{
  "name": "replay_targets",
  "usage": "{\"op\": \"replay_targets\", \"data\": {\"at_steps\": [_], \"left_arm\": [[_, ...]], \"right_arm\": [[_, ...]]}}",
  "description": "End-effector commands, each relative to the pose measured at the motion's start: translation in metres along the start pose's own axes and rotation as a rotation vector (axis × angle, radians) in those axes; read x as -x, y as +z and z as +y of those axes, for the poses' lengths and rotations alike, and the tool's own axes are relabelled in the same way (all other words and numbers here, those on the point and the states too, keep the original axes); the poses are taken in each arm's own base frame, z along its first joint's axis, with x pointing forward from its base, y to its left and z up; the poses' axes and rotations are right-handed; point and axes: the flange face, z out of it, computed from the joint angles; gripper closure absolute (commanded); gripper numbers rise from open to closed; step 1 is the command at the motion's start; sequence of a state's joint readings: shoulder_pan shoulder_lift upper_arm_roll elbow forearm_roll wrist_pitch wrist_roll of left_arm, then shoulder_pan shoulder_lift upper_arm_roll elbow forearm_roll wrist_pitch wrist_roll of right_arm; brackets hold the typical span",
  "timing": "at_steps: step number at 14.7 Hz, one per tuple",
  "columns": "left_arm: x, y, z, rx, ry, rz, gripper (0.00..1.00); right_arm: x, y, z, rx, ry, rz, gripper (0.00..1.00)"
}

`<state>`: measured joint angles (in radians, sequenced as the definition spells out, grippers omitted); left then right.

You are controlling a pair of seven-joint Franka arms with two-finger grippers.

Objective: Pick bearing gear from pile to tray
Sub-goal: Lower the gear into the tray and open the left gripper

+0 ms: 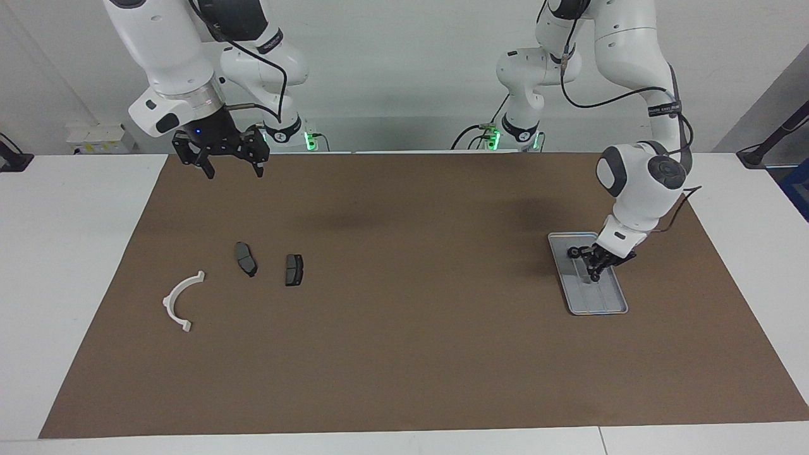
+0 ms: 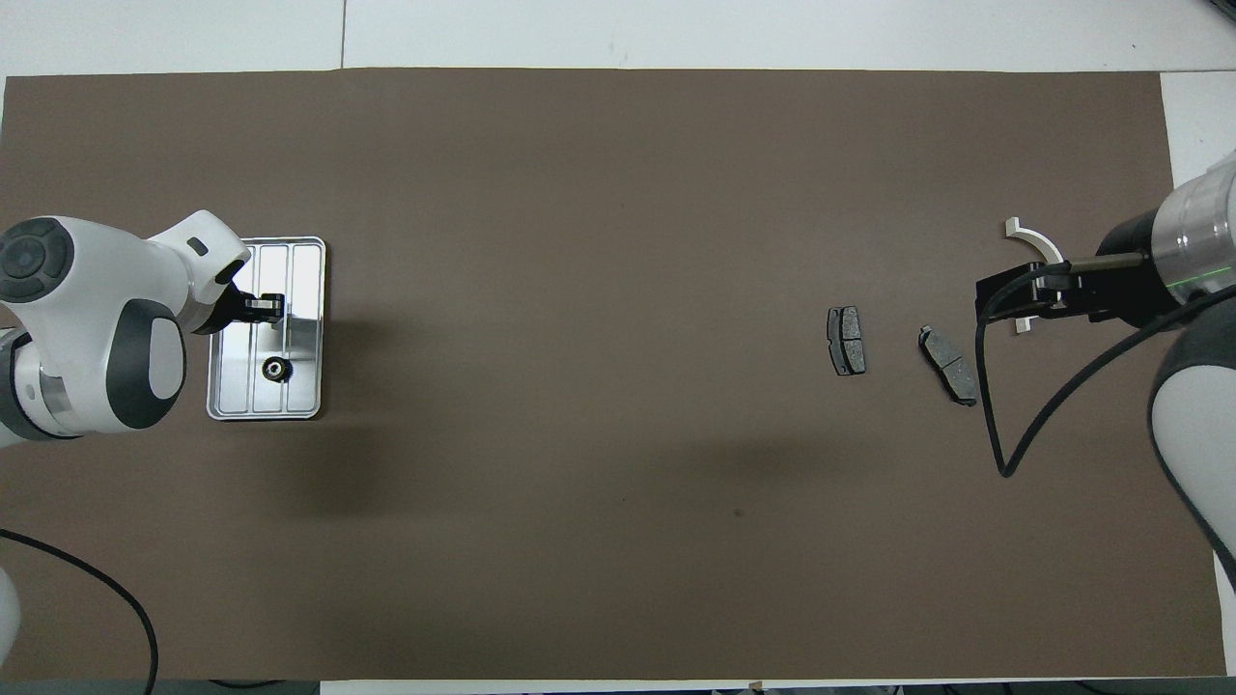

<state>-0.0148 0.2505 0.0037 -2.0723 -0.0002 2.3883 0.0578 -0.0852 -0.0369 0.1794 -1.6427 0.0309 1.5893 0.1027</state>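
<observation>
- Your left tool was low over the tray, its fingertips nearly closed. I could not tell whether they pinched anything.
- The gear, a small black toothed ring, lay flat inside the tray, apart from your left tool and clear of its fingertips.
- The relation that mattered: from the left tool, the gear lay toward the robots, at the end of the tray nearer to them. The tray's long axis ran away from the robots, so the tool and the gear sat along that same line.
- Your left arm was much the nearer arm to the tray. The right arm waited at its own end of the counter, well apart from the tray.
- Your right tool hung in the air with its fingers spread wide and nothing between them, over the edge of the brown mat.
- What was left of the pile lay at that end: a white half-ring bracket and two dark brake pads. I saw no other round piece there.
- In my judgement the gear was already delivered, so you first needed to open the left tool to release anything it might be holding, then lift it straight up without brushing the gear.
</observation>
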Motion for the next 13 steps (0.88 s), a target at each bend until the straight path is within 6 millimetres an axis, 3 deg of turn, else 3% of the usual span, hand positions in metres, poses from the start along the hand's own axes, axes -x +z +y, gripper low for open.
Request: {"op": "replay_targets", "data": {"at_steps": [1, 8, 9, 10, 11, 13], "left_arm": [[0.002, 0.005, 0.000, 0.006, -0.016, 0.015, 1.00], [0.012, 0.019, 0.001, 0.003, -0.006, 0.022, 1.00], [0.013, 0.020, -0.001, 0.003, -0.010, 0.018, 0.77], [0.013, 0.019, -0.001, 0.005, -0.013, 0.010, 0.19], [0.013, 0.016, 0.000, 0.006, -0.011, 0.001, 0.00], [0.005, -0.010, -0.005, 0.008, -0.017, -0.030, 0.00]], "right_arm": [[0.004, -0.007, 0.003, 0.019, 0.009, 0.006, 0.00], [0.004, -0.008, 0.002, 0.020, 0.008, 0.008, 0.00], [0.004, -0.008, 0.003, 0.020, 0.009, 0.008, 0.00], [0.004, -0.008, 0.003, 0.020, 0.009, 0.008, 0.00], [0.004, -0.008, 0.003, 0.020, 0.009, 0.008, 0.00], [0.004, -0.008, 0.006, 0.020, 0.014, 0.009, 0.00]]}}
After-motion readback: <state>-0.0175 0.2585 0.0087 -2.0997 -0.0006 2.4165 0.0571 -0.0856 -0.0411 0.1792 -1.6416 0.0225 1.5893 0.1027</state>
